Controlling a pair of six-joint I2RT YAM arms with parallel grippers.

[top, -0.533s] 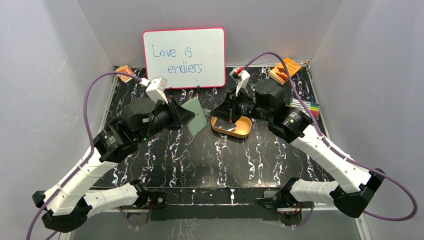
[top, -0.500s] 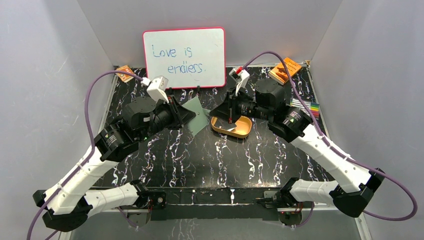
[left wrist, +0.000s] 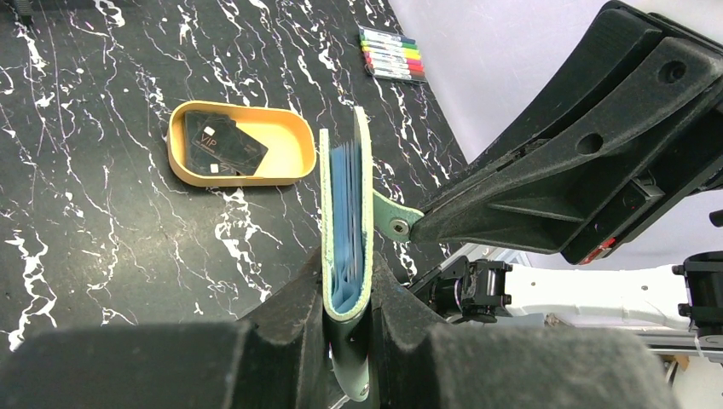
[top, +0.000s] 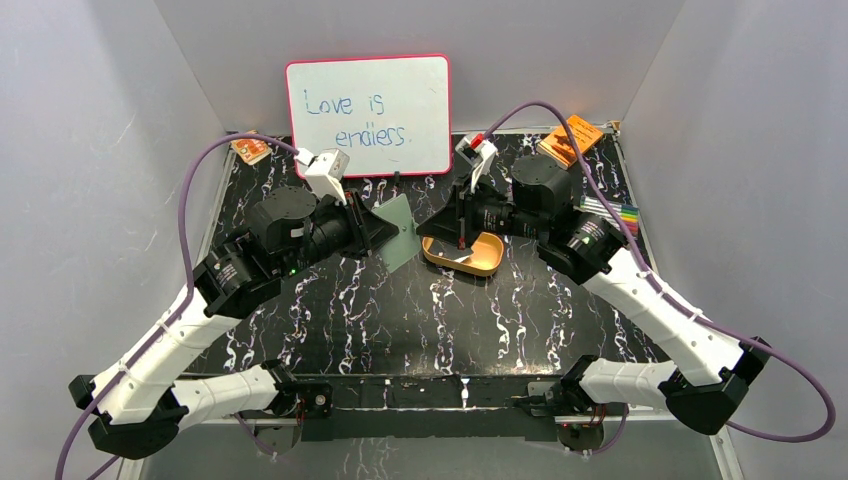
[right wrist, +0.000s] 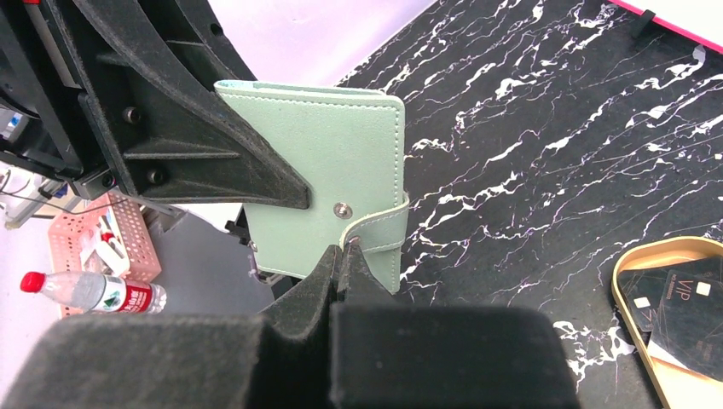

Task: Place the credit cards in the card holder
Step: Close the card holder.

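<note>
Reaching inward, the left fingers (left wrist: 294,294) clamped the sage-green fold-over card holder (right wrist: 324,162) aloft; the right fingers (right wrist: 320,273) pinched its snap strap (right wrist: 379,228).

White arms (top: 160,345), purple cables (top: 182,240), seemingly matte-black fingers (left wrist: 290,315)

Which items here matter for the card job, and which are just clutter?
Job: card holder, credit cards, and the tray they lie in.
Clutter: whiteboard, marker set, orange packet.
</note>
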